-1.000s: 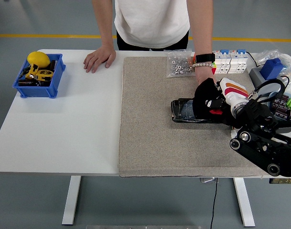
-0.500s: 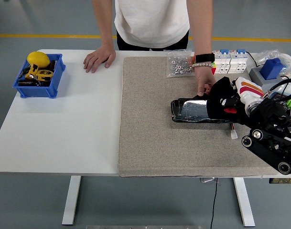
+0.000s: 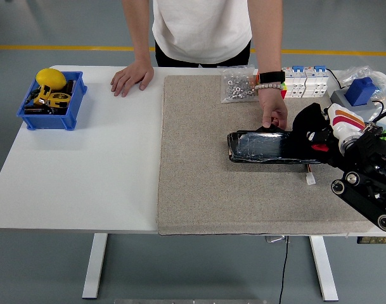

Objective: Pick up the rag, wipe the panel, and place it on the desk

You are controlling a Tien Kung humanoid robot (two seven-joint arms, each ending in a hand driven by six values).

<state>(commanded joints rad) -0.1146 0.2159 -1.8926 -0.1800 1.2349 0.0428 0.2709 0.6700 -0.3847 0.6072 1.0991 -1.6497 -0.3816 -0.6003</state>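
My right hand (image 3: 329,130) is closed around the black rag (image 3: 305,134), pressing it on the right end of the dark panel (image 3: 261,147). The panel lies flat on the grey mat (image 3: 212,190) covering the right part of the white surface (image 3: 85,171). A person at the far side holds the panel's far edge with one hand (image 3: 273,113); the other hand (image 3: 132,78) rests flat on the surface. Blue bin (image 3: 52,101) with a yellow item sits far left. Bag of small metal parts (image 3: 238,85) lies at the mat's far edge.
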